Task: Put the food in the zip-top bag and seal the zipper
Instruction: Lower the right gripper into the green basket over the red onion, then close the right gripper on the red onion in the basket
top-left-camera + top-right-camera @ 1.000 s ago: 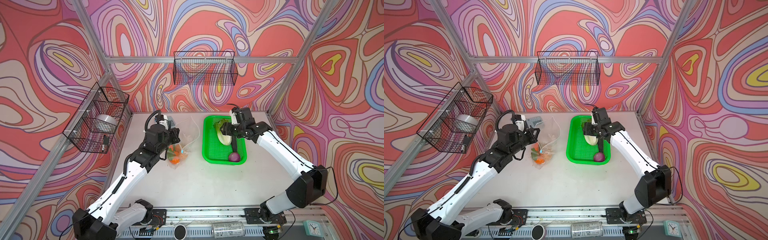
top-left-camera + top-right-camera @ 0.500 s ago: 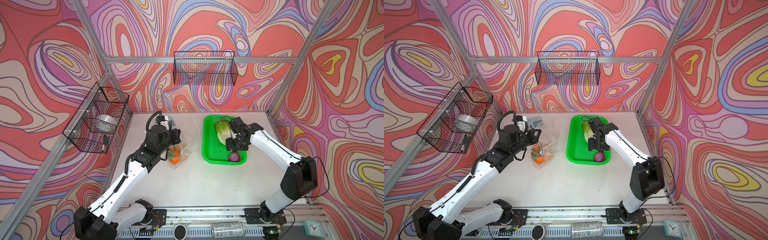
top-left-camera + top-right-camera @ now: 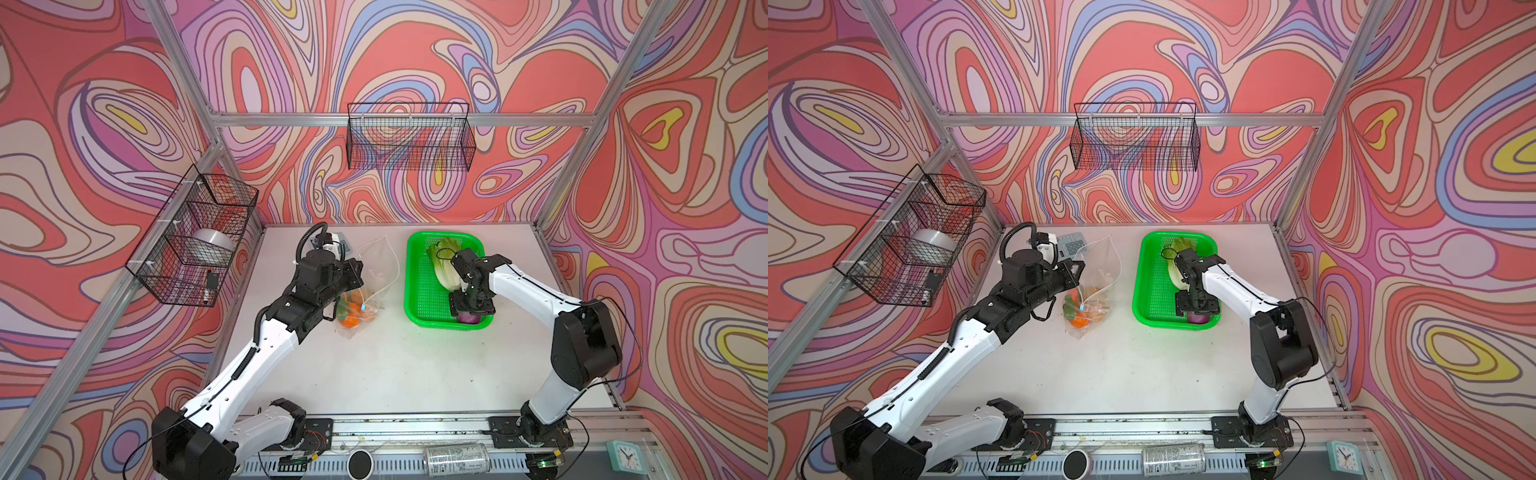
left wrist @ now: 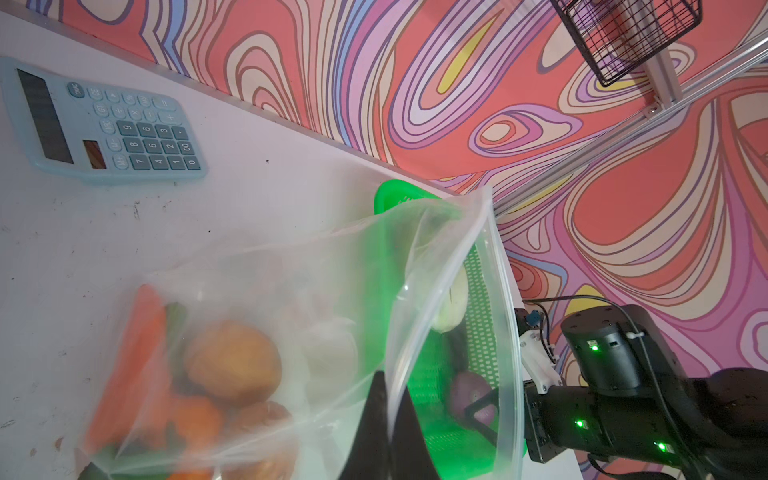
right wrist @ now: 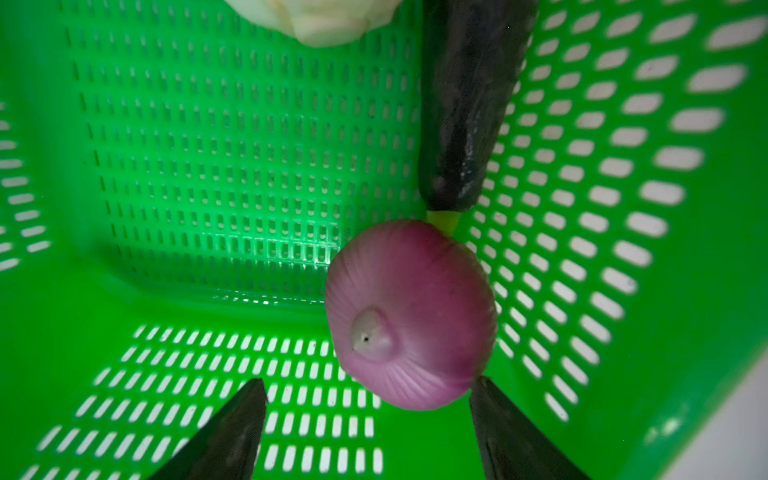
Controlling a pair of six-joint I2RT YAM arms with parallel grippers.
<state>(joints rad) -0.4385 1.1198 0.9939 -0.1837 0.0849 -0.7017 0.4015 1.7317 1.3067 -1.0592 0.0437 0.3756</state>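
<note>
Right wrist view: the right gripper, jaws wide apart, hovers at the purple onion in the green basket by the desk's far edge. The onion looks smooth, round, light and likely to roll, so grip across its widest middle. Meanwhile the left gripper pinches the limp zip-top bag by its rim.

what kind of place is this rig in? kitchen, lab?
Most likely a lab robot cell, not a kitchen: aluminium frame with swirl-printed wall panels, two arms bolted to a rail at the table's front edge, and toy vegetables in a green basket and clear bag.
</note>
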